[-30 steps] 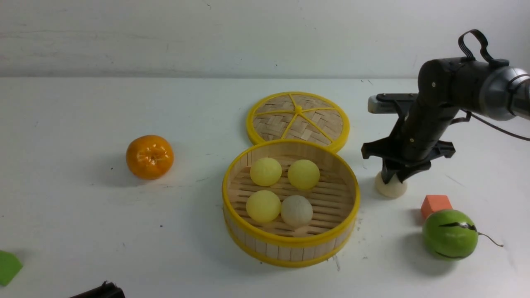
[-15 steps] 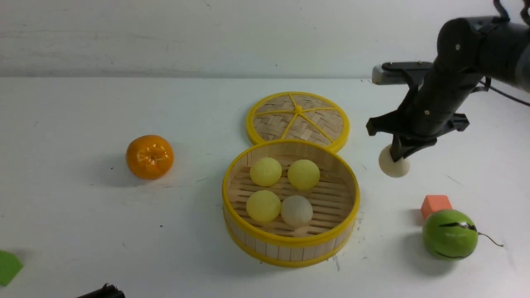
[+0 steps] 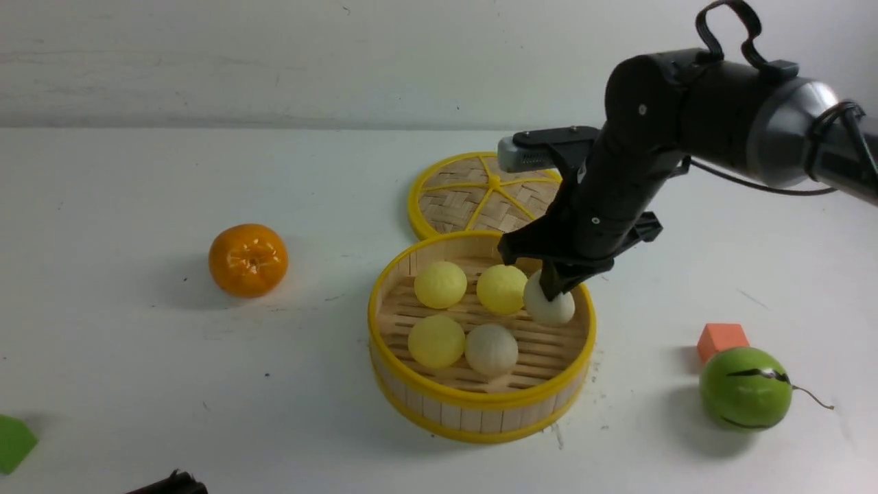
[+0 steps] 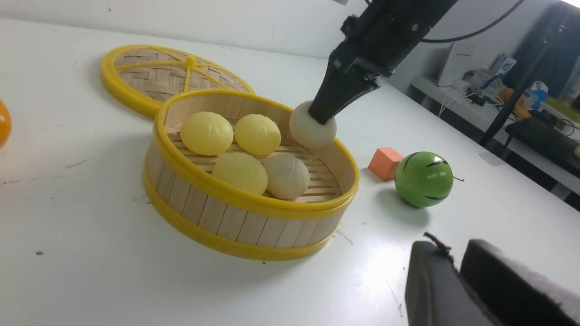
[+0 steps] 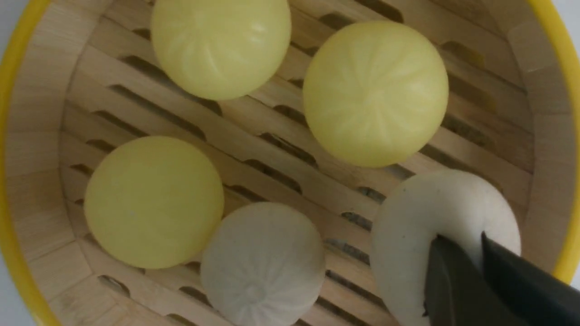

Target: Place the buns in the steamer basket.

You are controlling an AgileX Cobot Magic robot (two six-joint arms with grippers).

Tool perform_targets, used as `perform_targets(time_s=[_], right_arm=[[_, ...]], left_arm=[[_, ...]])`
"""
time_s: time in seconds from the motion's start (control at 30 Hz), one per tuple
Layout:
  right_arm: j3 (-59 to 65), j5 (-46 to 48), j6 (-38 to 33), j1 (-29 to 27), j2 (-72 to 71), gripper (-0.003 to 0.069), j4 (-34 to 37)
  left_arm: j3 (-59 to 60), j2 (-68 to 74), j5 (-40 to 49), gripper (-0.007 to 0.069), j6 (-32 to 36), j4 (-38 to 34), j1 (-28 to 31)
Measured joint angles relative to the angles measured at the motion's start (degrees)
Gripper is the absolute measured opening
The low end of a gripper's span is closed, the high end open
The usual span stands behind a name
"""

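Note:
The steamer basket (image 3: 480, 405) stands mid-table with three pale yellow buns (image 3: 440, 284) and one off-white bun (image 3: 491, 349) on its slatted floor. My right gripper (image 3: 553, 291) is shut on a second off-white bun (image 3: 553, 310) and holds it just inside the basket's right rim, above the floor. In the right wrist view the held bun (image 5: 435, 213) hangs beside the other off-white bun (image 5: 263, 262). My left gripper (image 4: 457, 258) is part open and empty, low over the table near the robot, apart from the basket (image 4: 235, 226).
The flat woven lid (image 3: 494, 195) lies behind the basket. An orange (image 3: 247, 259) sits to the left. An orange cube (image 3: 721, 341) and a green streaked ball (image 3: 745, 388) lie to the right. A green piece (image 3: 14, 442) shows at the front left edge.
My right gripper lifted the off-white bun off the table at the right and carried it left, over the rim into the steamer basket. The left arm has not moved.

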Motion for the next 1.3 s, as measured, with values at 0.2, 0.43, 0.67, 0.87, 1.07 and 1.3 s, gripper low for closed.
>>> perform_targets(time_s=[0.2,0.43,0.67,0.87,1.07,1.3], right_arm=[[0.0,0.7,2.4,-0.1,3.1,0.0055,-0.2],[0.0,0.7,4.6,-0.1,3.8,0.0274,-2.2],[-0.6,2.3,3.7,-0.1,-0.8,0.0526,-1.1],[-0.8,7.9,3.6,-0.1,-12.2,0.0475,-0.8],[5.4,13.0,6.5,1.4,-30.8,0.0185,-1.8],[24.5,14.0,16.5,6.8,-54.6,-0.0018,-5.6]], left_arm=[[0.0,0.0,0.0,0.0092,0.0,0.0,0.0],[0.0,0.0,0.0,0.0101,0.0,0.0,0.0],[0.0,0.0,0.0,0.0102,0.0,0.0,0.0],[0.0,0.0,0.1,0.0106,0.0,0.0,0.0],[0.0,0.0,0.1,0.011,0.0,0.0,0.0],[0.0,0.0,0.1,0.0114,0.0,0.0,0.0]])
